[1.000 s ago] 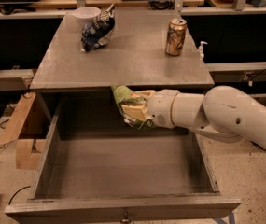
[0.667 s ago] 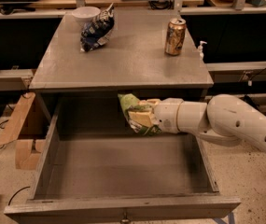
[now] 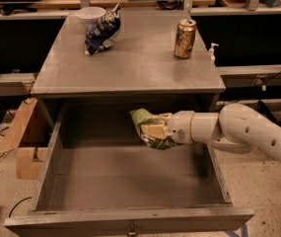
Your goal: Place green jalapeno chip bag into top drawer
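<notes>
One bag is in my grip: the green jalapeno chip bag (image 3: 141, 118), clamped between the fingers of my gripper (image 3: 155, 131). Under my gripper is the top drawer (image 3: 130, 181), pulled open, and the bag hangs over its back part. Higher, behind my gripper, is the table top (image 3: 135, 65) — a dark chip bag (image 3: 102, 31) to the far left, a can (image 3: 185, 32) slightly to the right.
</notes>
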Action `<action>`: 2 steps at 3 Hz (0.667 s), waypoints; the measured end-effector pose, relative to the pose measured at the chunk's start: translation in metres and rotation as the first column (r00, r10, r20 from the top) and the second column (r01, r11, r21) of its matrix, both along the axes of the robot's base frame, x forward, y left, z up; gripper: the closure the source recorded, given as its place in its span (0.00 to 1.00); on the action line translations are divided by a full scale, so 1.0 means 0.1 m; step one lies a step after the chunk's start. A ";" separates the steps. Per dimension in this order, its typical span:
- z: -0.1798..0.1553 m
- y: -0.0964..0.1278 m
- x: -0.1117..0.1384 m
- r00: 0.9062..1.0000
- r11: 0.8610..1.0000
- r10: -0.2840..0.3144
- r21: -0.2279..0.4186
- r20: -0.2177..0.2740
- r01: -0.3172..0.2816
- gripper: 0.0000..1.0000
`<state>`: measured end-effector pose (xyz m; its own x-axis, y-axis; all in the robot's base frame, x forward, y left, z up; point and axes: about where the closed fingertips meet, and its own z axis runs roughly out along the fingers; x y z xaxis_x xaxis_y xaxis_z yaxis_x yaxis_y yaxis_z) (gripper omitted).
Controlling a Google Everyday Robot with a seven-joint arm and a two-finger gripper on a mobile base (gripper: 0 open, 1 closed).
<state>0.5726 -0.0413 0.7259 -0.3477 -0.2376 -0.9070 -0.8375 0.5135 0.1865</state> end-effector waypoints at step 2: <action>-0.01 0.03 -0.01 1.000 1.000 0.007 0.000 -0.003 -0.007 0.36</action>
